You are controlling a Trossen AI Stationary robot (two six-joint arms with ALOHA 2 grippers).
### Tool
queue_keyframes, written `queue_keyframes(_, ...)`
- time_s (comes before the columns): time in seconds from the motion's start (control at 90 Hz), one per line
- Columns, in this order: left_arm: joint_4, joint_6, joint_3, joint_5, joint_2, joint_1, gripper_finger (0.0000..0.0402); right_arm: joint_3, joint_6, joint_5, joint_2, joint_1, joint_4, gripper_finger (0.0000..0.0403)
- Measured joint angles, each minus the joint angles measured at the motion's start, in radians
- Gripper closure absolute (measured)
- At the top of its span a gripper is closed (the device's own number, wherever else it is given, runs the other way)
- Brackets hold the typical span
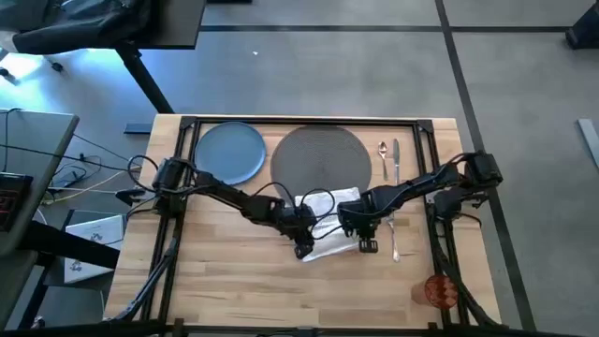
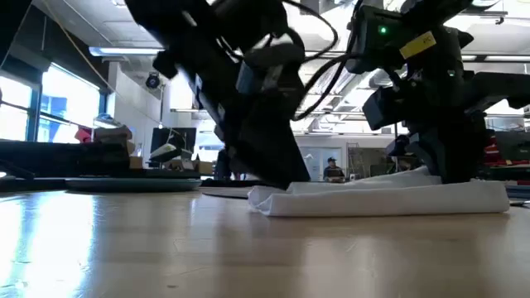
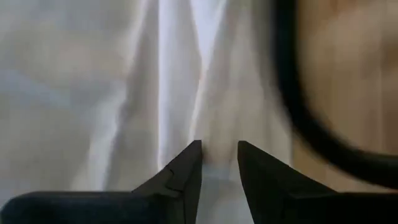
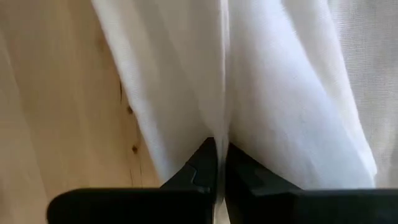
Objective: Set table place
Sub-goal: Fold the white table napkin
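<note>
At table (image 1: 234, 281) centre, both grippers are over the white napkin (image 1: 329, 234), hiding its middle: left gripper (image 3: 219, 155) narrowly parted, right gripper (image 4: 221, 155) nearly closed on a fold.

Two dark, near-black jointed arms, each looped with thin black cable along its links and mounted on a boxy black base. Behind the right gripper (image 2: 451, 170), a blocky wrist housing with a lit green lamp and a yellow label. Fingers (image 3: 180, 180) matte black, tapering to blunt wedge-shaped tips.
</note>
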Motion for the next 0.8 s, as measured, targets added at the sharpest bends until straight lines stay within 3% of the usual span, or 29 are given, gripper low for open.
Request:
queue_keyframes(0.144, -0.048, 0.052, 0.029, -0.016, -0.002, -0.017, 0.0387, 0.0, -0.001, 0.0, 0.0, 0.0, 0.017, 0.0403)
queue_keyframes(0.222, -0.064, 0.037, 0.044, -0.035, -0.002, -0.021, 0.0394, 0.0, -0.001, 0.0, 0.0, 0.0, 0.023, 0.0403)
queue_keyframes(0.356, -0.156, -0.15, 0.059, -0.078, -0.002, -0.009, 0.037, 0.0, 0.001, 0.0, 0.0, 0.0, 0.024, 0.0403)
queue_keyframes(0.511, -0.131, -0.2, 0.059, -0.083, -0.001, 0.014, 0.0321, 0.0, 0.001, 0.0, 0.0, 0.0, 0.039, 0.0403)
queue_keyframes(0.667, -0.129, -0.233, 0.059, -0.013, 0.01, 0.034, 0.0269, 0.0, -0.001, 0.0, 0.0, 0.0, 0.046, 0.0403)
queue_keyframes(0.8, -0.103, -0.233, 0.059, 0.048, 0.046, 0.027, 0.0254, 0.0, -0.002, 0.0, 0.0, 0.0, 0.049, 0.0403)
